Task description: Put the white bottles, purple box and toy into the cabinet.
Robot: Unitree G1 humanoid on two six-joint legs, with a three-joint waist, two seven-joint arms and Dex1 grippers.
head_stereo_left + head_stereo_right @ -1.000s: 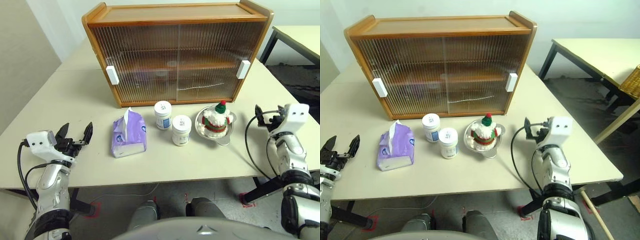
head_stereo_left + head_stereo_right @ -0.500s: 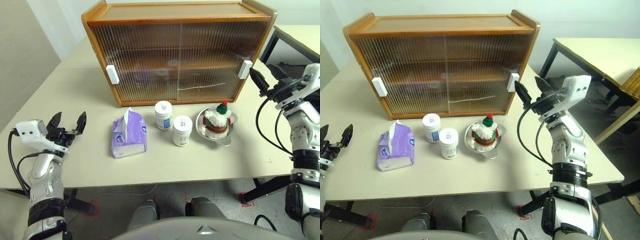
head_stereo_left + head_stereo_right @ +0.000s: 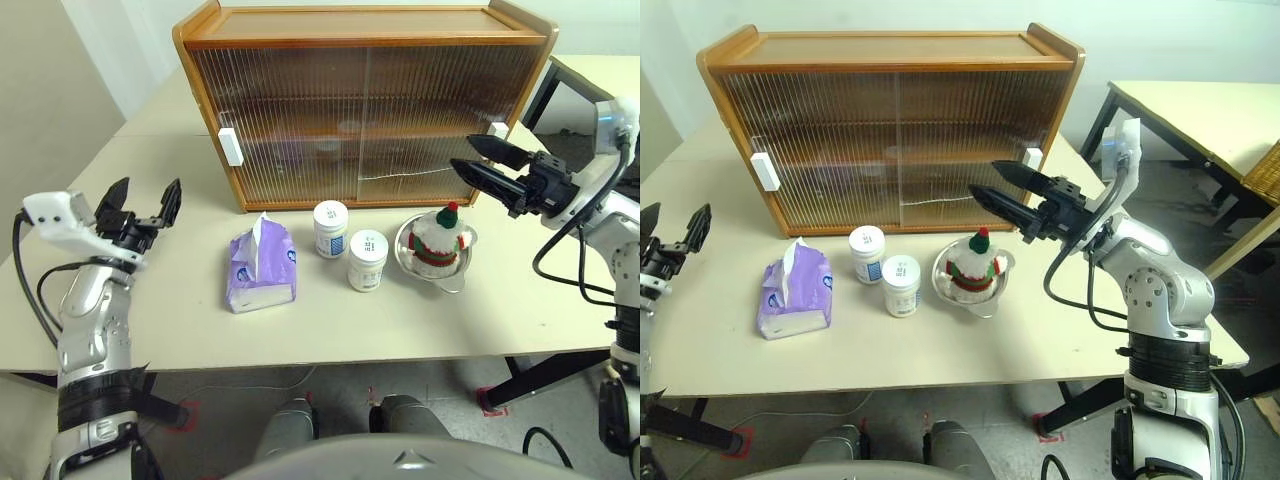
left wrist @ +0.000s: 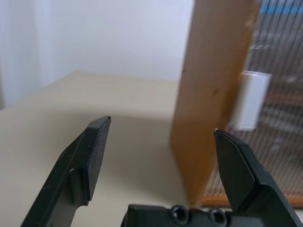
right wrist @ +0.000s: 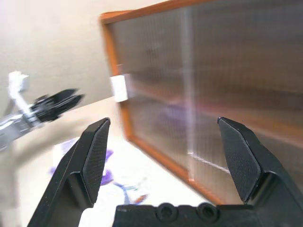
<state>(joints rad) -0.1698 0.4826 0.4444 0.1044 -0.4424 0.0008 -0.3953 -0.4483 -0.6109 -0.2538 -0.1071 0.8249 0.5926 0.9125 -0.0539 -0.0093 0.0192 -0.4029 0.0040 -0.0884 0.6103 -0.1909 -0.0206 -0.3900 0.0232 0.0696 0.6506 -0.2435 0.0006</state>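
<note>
The brown cabinet (image 3: 360, 100) stands at the back of the table with both ribbed doors slid shut. In front of it sit two white bottles (image 3: 330, 228) (image 3: 367, 260), with the purple box (image 3: 260, 265) to their left. To their right is the toy (image 3: 438, 235), resting in a steel bowl. My right gripper (image 3: 462, 152) hangs open above the toy, pointing left across the cabinet's right door. At the table's left, my left gripper (image 3: 148, 185) is open and raised, level with the cabinet's left side (image 4: 208, 85). Neither holds anything.
The steel bowl (image 3: 405, 256) stands near the table's right part. White handles (image 3: 231, 146) (image 3: 497, 128) sit at the doors' outer edges. A second table (image 3: 1200, 110) and a wicker basket (image 3: 1265, 170) are off to the right.
My right gripper has risen and swung left from the table's right edge to in front of the cabinet's right door. The left gripper has lifted and moved slightly forward.
</note>
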